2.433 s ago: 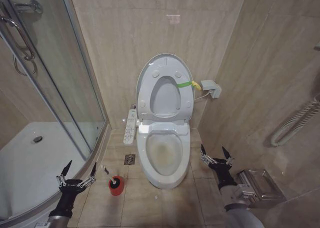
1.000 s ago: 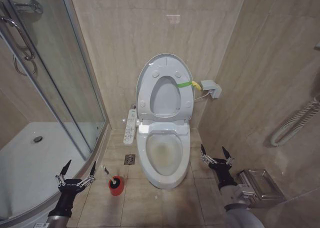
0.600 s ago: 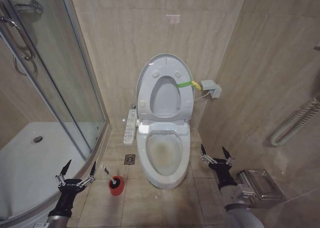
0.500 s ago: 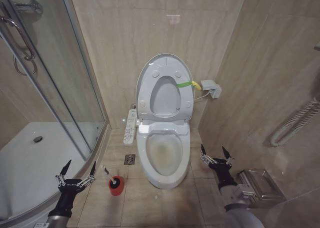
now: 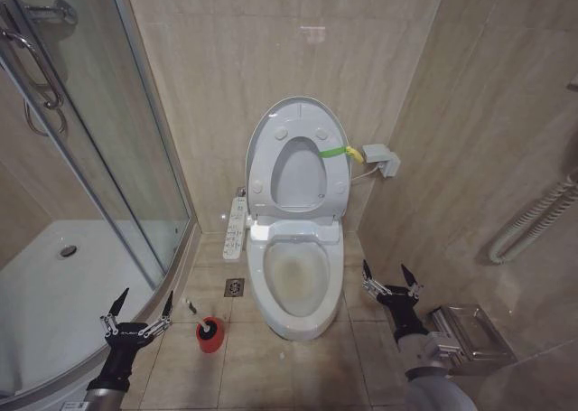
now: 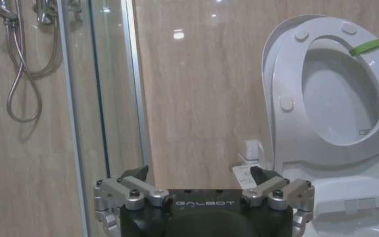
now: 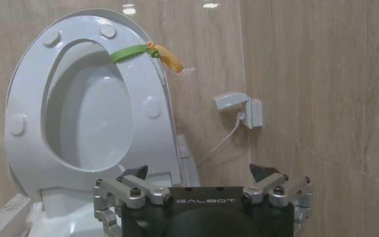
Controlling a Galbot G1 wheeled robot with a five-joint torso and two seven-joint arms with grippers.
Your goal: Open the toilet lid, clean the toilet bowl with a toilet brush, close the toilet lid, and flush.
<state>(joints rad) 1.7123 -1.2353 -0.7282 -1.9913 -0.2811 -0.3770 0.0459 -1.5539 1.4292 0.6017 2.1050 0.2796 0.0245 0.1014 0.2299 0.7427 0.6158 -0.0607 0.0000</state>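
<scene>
Toilet lid, bowl and brush, as they stand before me.
Toilet lid: glossy white oval, raised upright against the wall at my 12 o'clock, green-yellow strap on its edge. Toilet bowl: white ceramic, open, just below the lid. Toilet brush: pale handle tilted, at my 10 o'clock, on the floor.

Tiled bathroom: toilet bowl, shower door

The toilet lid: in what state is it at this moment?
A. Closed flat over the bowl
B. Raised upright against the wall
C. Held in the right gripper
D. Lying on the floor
B: the toilet lid stands upright behind the open toilet bowl, and both grippers are empty.
</scene>
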